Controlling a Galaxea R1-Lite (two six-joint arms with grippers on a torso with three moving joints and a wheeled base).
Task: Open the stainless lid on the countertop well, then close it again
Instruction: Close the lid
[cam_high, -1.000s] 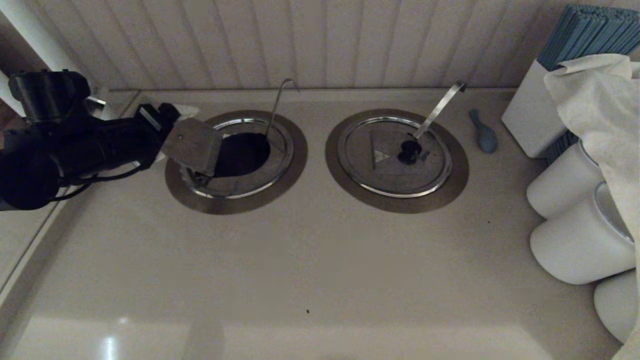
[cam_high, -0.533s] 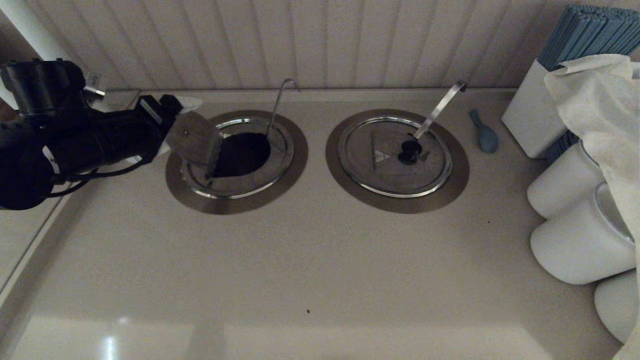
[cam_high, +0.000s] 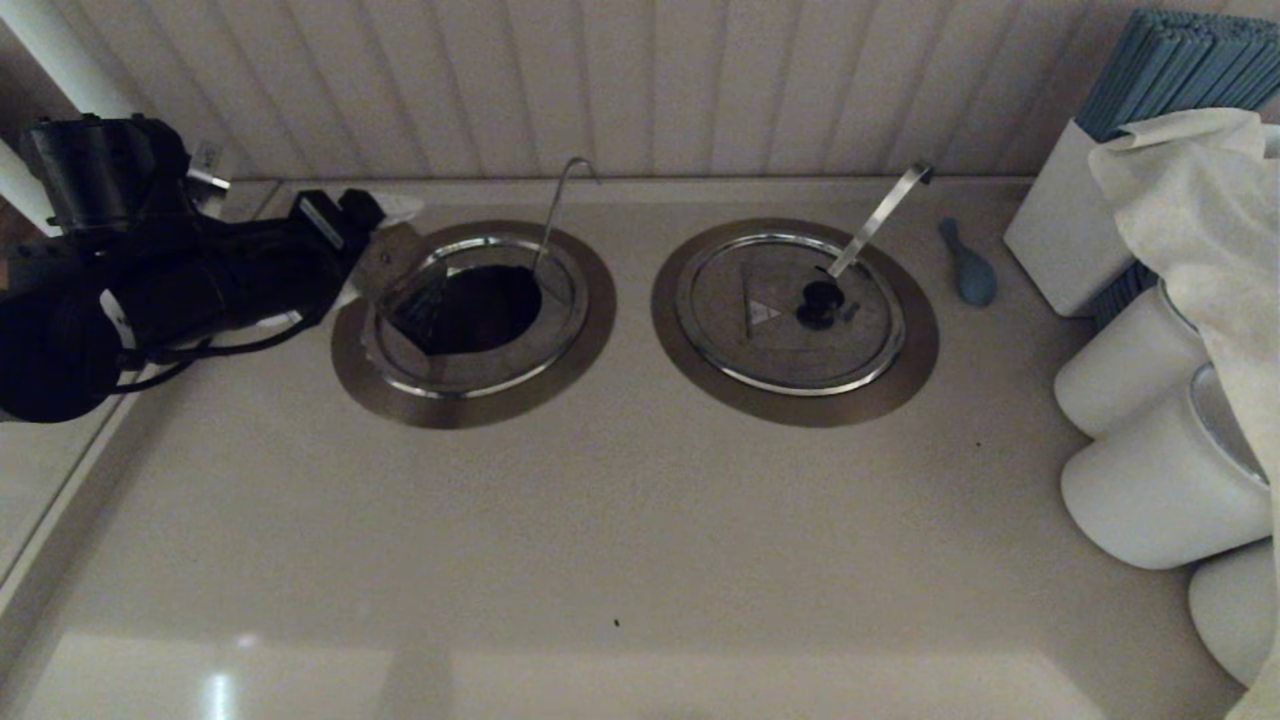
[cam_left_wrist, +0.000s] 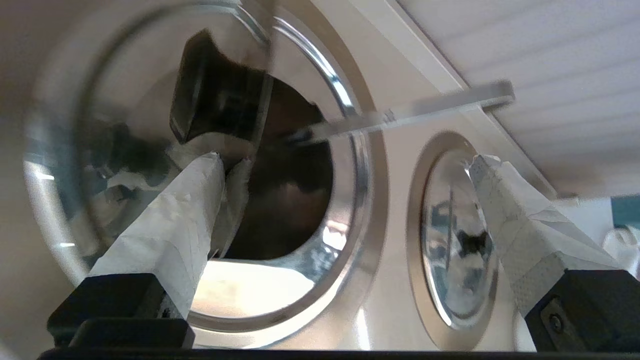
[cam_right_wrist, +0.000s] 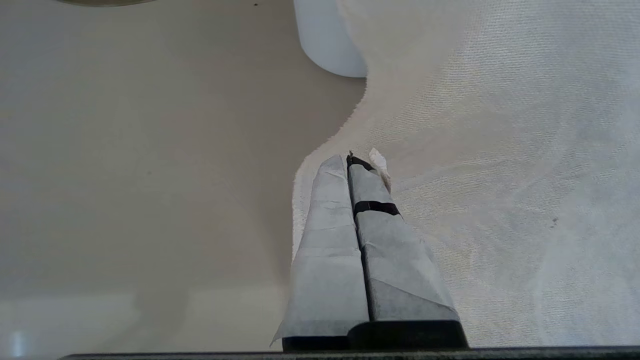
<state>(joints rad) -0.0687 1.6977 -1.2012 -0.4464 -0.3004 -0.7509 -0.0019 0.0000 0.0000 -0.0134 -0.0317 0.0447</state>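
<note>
near the worktop's back left edge, the left gripper (cam_high: 385, 250) has its fingers spread wide, one pad touching the stainless lid (cam_high: 405, 272), whose flap stands raised over the dark countertop well (cam_high: 480, 310). the right gripper (cam_right_wrist: 357, 165) is pressed closed, holding nothing.

The stainless lid (cam_high: 400, 268) and the flange of the countertop well (cam_high: 590, 300) look like brushed metal, its inner rim shiny. The counter (cam_high: 620, 520) is smooth, faintly glossy. White, rough-woven cloth (cam_high: 1190, 190) drapes far right.
</note>
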